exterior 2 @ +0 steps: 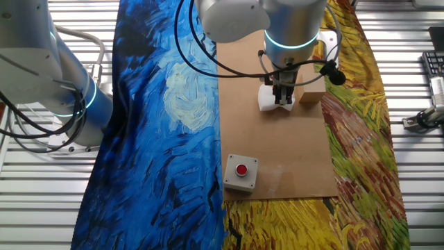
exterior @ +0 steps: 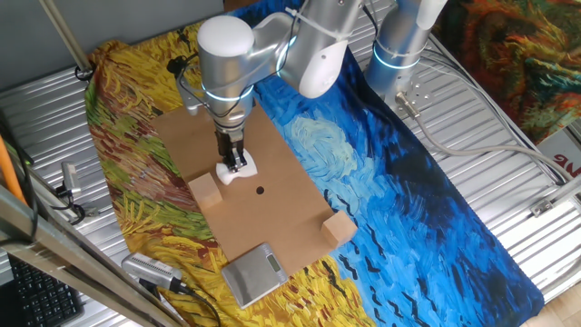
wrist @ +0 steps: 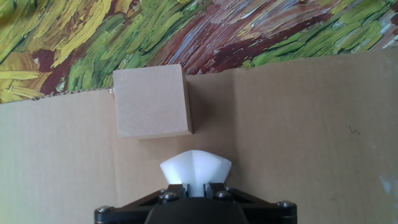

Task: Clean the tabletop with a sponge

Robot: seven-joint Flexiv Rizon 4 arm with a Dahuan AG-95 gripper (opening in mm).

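**The fingers squeeze the sponge on the brown board**

The fingers [exterior: 234, 165] are closed on the white sponge [exterior: 238, 172] and pinch its middle, so it bulges out on both sides. The sponge sits on the tabletop [exterior: 272, 213], near the middle of the board.

A tan cube [exterior: 206, 191] stands just beside the sponge, at the board's edge by the yellow part of the painted cloth [exterior: 136, 154]. It blocks that side. A second tan cube [exterior: 339, 227] sits at the far corner, well apart. A grey scale [exterior: 253, 273] lies at the board's end. A small dark dot [exterior: 260, 190] is near the sponge.

In the other fixed view, a box with a red button [exterior 2: 241, 171] sits at the other end of the board. Between it and the sponge the board is bare.

The board's long side runs from the scale toward the button box. The sponge points across the board.
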